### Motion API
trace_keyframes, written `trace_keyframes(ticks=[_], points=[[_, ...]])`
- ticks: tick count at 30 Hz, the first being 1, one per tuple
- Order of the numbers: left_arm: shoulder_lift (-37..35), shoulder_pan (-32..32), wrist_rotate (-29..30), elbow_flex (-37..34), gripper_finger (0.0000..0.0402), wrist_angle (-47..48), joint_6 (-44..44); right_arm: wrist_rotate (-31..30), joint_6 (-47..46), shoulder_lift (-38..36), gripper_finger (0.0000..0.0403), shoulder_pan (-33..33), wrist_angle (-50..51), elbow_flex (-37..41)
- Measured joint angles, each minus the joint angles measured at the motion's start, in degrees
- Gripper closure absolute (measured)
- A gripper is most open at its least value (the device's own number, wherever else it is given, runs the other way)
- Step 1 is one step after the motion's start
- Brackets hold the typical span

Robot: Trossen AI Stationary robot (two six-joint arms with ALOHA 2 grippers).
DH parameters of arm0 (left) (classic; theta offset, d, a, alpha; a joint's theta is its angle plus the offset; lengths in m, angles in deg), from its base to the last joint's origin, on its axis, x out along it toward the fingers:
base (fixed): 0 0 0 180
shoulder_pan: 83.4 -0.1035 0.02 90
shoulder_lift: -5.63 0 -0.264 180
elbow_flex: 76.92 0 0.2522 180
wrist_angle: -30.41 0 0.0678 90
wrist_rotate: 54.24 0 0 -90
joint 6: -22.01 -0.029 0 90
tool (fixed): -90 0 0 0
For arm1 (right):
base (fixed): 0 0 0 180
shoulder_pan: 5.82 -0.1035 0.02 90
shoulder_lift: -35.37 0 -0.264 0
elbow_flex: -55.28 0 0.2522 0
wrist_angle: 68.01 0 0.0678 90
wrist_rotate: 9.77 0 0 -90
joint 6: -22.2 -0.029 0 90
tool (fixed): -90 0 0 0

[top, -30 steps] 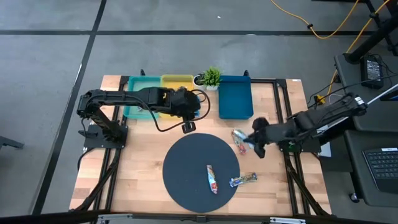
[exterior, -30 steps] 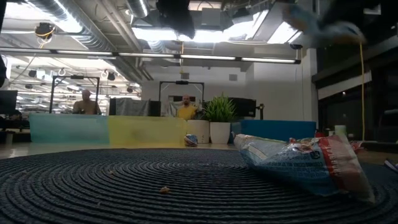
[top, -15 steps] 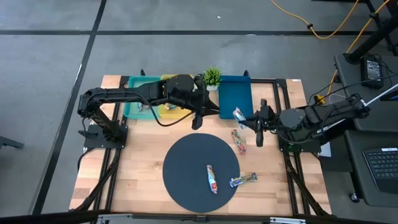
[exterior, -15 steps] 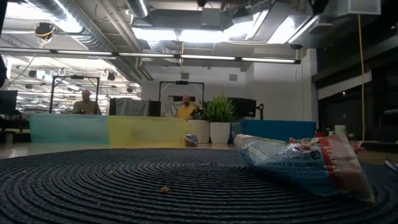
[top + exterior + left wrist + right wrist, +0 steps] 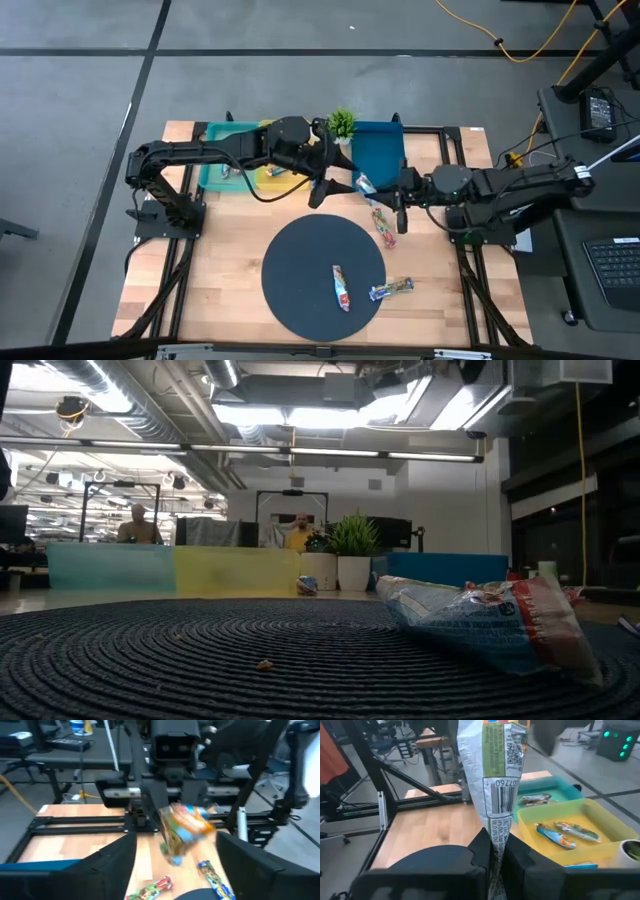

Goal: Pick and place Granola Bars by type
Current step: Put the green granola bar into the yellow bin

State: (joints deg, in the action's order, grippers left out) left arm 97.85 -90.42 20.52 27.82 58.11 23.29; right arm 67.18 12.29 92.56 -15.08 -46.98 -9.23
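**High view: bar handover mid-air, right to left**

Right gripper (image 5: 385,190) is pinching a granola bar (image 5: 364,184) by one end, fingers clamped on the wrapper seam; right wrist view is showing the bar (image 5: 496,775) standing up out of the closed fingers. Left gripper (image 5: 335,180) is sitting just beside it with jaws spread wide, nothing between them; in the left wrist view the bar (image 5: 184,827) is hanging ahead of the open fingers. Both are hovering in front of the blue bin (image 5: 379,160).

Step looks like a transfer or a carry toward the bins. Yellow bin (image 5: 572,832) and teal bin (image 5: 555,790) are already holding bars. Three bars are lying unsorted: one on bare wood (image 5: 382,224), one on the dark mat (image 5: 341,287), one at its edge (image 5: 391,289).

Next move probably needs the left jaws closing on the free end before the right lets go, else it drops.
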Motion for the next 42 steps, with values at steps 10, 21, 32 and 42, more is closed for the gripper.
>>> trace_keyframes(ticks=[10, 21, 32, 42], points=[[0.0, 0.2, -0.3, 0.0, 0.0117, -2.2, 0.0, 4.2, -0.1, 4.0, 0.037, 2.3, -5.3, 0.0], [0.0, 0.1, -0.4, 0.0, 0.0221, -2.0, -0.6, 7.2, 0.0, 4.2, 0.037, 4.7, -7.1, 0.0], [0.0, -0.6, 0.1, 0.0, 0.0359, -2.0, -1.9, 8.7, 0.5, 4.2, 0.0369, 5.8, -7.6, 0.0], [-0.2, -0.9, 0.4, 0.2, 0.0362, -2.8, -1.0, 11.4, 2.8, 4.3, 0.0239, 5.7, 6.8, -10.1]])
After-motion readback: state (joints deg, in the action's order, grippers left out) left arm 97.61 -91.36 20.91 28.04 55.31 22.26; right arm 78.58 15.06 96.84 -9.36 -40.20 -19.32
